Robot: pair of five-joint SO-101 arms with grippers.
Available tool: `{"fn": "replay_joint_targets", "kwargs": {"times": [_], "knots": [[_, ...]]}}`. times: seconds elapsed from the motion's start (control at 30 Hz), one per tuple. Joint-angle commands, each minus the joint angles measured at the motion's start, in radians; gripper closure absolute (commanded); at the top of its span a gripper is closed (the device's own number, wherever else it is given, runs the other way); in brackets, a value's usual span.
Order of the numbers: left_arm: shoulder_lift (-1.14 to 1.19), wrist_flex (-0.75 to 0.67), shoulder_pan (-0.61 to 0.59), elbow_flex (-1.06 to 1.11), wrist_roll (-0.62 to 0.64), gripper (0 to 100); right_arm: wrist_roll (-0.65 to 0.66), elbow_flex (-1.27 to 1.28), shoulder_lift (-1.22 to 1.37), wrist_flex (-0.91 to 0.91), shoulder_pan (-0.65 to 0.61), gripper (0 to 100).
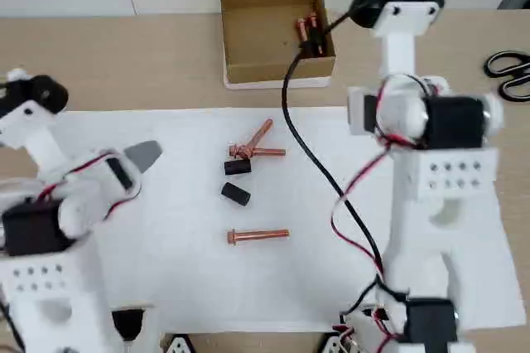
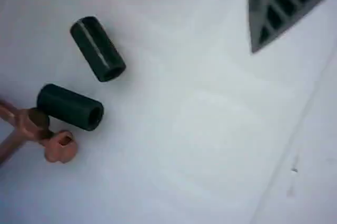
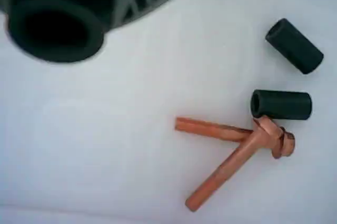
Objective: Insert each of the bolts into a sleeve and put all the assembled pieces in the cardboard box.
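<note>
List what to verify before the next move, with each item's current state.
1. Sleeve in hand: the right gripper is shut on a black sleeve, bore showing: ok.
2. Bolt free to take: the lone bolt lies apart from the other parts: ok.
3. Crossed bolts separated: they overlap at the heads, against a loose sleeve: not ok.
4. Left gripper ready to grasp: cannot tell.
5. Cardboard box open-topped, with bare floor left: ok.

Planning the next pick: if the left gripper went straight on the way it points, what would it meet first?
Likely the bare white paper: the left gripper tilts down at it. A black sleeve sits off to one side of that line; depth is unclear.
</note>
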Motion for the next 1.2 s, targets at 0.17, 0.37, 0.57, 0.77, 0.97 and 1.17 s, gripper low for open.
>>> {"fn": "replay_joint_targets", "kwargs": {"times": [0.17,0.37,0.57,0.77,0.97,1.17], "knots": [[0.233,-0.012,0.259,-0.087,0.069,69,0.066,0.130,-0.110,0.005,0.157,99.5],[0.308,-0.006,0.436,-0.019,0.071,69,0.061,0.206,-0.110,0.005,0.179,99.5],[0.316,-0.041,0.565,0.142,0.255,69,0.058,0.215,-0.110,0.004,0.176,99.5],[0.316,-0.193,0.585,0.291,0.325,69,0.058,0.215,-0.110,-0.001,0.174,99.5],[0.307,-0.273,0.655,0.378,0.371,69,0.057,0.215,-0.110,-0.002,0.174,99.5],[0.315,-0.333,0.690,0.406,0.500,69,0.057,0.216,-0.110,-0.002,0.174,99.5]]}}
